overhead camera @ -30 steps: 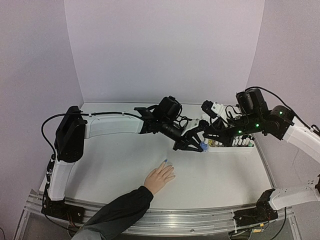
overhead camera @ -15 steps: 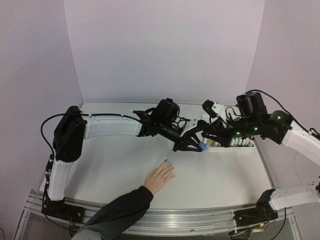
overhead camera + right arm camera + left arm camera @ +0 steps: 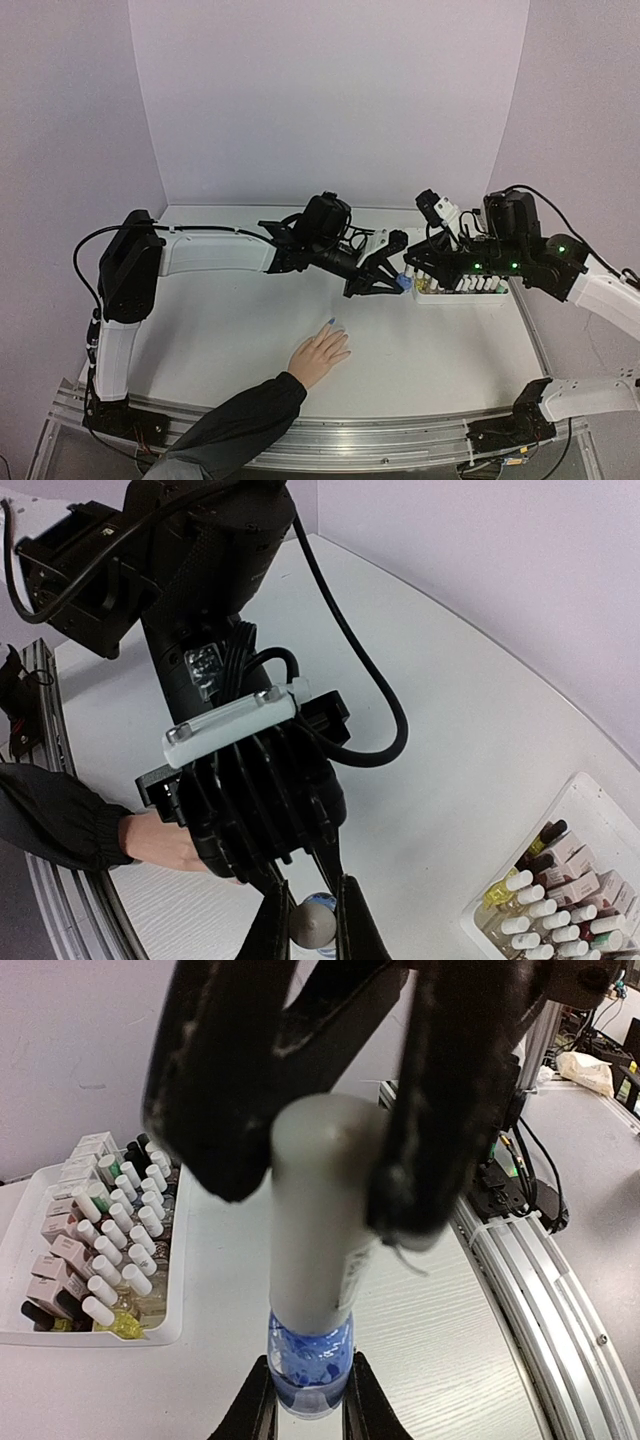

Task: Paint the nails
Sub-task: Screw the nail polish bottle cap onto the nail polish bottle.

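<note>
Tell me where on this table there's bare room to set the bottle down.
Bare table lies left of the hand, on the near side of the left arm. Another bare patch runs between the hand and the tray, toward the near edge. It is crowded mid-table, where the left gripper and right gripper clamp the bottle beside the tray.

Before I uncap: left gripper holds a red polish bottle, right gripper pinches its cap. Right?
Not red: the polish bottle is blue, as the left wrist view shows. The left gripper holds it; the right gripper pinches its cap.
</note>
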You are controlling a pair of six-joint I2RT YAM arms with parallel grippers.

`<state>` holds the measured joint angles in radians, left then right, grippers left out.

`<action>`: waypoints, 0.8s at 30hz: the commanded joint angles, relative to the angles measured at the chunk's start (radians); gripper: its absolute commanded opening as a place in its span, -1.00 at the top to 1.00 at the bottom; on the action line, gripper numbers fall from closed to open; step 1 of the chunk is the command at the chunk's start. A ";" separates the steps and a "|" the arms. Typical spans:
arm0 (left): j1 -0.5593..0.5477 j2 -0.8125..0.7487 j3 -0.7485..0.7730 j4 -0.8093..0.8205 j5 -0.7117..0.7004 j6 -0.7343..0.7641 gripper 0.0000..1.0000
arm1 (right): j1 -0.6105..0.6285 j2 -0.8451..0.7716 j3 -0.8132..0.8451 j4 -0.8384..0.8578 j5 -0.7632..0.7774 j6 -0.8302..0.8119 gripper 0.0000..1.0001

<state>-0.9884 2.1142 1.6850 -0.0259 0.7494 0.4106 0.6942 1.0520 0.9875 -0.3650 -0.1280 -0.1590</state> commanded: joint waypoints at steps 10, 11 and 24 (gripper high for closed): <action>0.005 -0.060 -0.005 0.150 -0.023 -0.063 1.00 | -0.018 0.022 -0.039 0.186 0.101 0.186 1.00; 0.004 -0.060 -0.005 0.154 -0.034 -0.073 1.00 | -0.018 0.024 -0.038 0.186 0.107 0.190 1.00; 0.009 -0.036 0.033 0.201 -0.136 -0.173 1.00 | -0.018 0.041 -0.039 0.192 0.155 0.191 1.00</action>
<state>-0.9791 2.1124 1.6779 0.0720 0.6260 0.2790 0.6828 1.0942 0.9550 -0.1722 0.0071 0.0324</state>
